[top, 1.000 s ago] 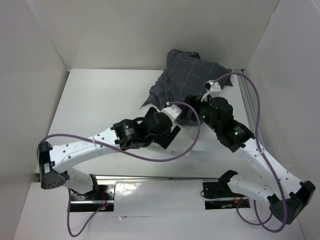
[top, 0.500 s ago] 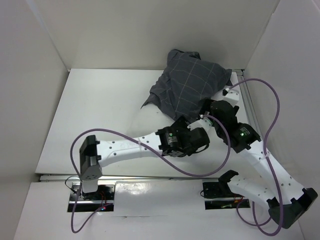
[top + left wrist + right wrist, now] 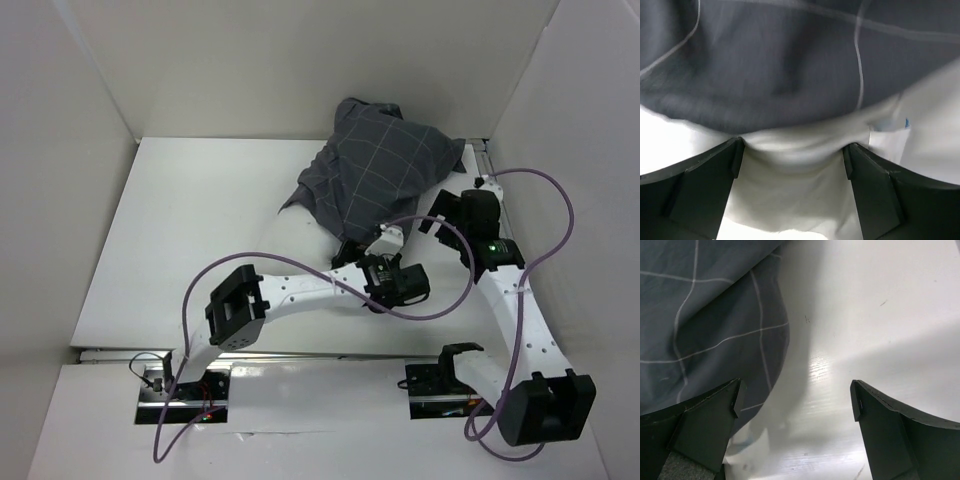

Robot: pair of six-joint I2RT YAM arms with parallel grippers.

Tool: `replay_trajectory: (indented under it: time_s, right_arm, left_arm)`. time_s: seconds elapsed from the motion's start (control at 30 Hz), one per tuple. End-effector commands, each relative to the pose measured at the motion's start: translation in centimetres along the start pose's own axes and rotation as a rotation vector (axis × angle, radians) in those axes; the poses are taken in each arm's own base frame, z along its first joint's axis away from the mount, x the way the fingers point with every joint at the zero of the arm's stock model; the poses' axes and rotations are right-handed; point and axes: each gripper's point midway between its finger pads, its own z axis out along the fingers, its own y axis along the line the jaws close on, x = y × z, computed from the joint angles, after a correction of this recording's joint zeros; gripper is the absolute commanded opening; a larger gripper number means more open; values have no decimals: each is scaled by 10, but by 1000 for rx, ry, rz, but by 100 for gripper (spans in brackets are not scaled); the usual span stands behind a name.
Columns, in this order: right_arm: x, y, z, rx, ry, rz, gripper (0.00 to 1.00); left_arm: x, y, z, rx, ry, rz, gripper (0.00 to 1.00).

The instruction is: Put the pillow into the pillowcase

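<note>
White walls (image 3: 90, 150) close in the table (image 3: 880, 300), and a purple cable (image 3: 440, 316) loops beside the left gripper (image 3: 792, 152). Its fingers stand wide, the pillow (image 3: 795, 200) bulging between them, the pillowcase (image 3: 790, 60) hem just past their tips. The right gripper (image 3: 796, 392) is also wide, with the pillowcase beside one finger. The pillow sits mostly outside the pillowcase

Left arm (image 3: 300, 290) swung right, up against the pillowcase (image 3: 385, 165).

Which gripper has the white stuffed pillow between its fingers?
The left gripper: the pillow fills its open gap; the right gripper frames mostly bare white table.
</note>
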Motion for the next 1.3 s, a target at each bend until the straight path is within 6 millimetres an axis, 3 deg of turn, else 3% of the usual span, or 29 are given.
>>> replay_trajectory:
  time_s: [0.0,0.03,0.1,0.13,0.2,0.27,0.37,0.4,0.47,0.57,0.63,0.73,0.87,1.0,1.13,1.27]
  right_arm:
    - [-19,17,1,-155,-43,15,99]
    - [-14,20,0,-202,-27,1,99]
    - [-16,17,2,-225,-28,6,99]
    - [-8,22,1,-265,-2,-17,99]
    - [-5,23,4,-294,-4,-39,99]
    - [11,27,7,-356,38,-100,99]
    - [33,39,15,-413,102,-161,99]
    - [39,43,19,-420,123,-169,99]
    - [55,51,25,-421,143,-240,99]
    - [79,66,33,-407,124,-385,99]
    - [71,74,40,-364,31,-425,99]
    - [59,93,42,-338,-67,-419,99]
    - [7,77,47,-115,-239,-264,98]
    - [-22,83,60,-140,-301,-205,95]
    - [-12,104,82,-224,-225,-208,88]
    - [2,116,90,-282,-158,-213,84]
  left_arm:
    - [8,22,44,-97,46,-90,100]
    - [21,22,56,-97,80,-39,72]
    - [22,33,73,-130,112,-69,0]
    - [26,37,78,-137,130,-70,0]
    - [10,55,74,-164,86,-96,0]
    - [-13,75,64,-194,18,-87,0]
    - [-65,91,41,-140,-103,-137,0]
    - [-92,104,32,-116,-152,-180,0]
    - [-123,101,27,-25,-207,-184,0]
    - [-166,120,12,35,-280,-215,0]
    - [-187,130,5,7,-339,-219,0]
    - [-202,137,-2,-12,-367,-222,0]
    - [-205,141,-4,-25,-373,-201,0]
    - [-213,143,-8,-11,-388,-214,0]
    - [-224,143,-16,23,-405,-225,0]
    - [-228,139,-18,20,-412,-211,0]
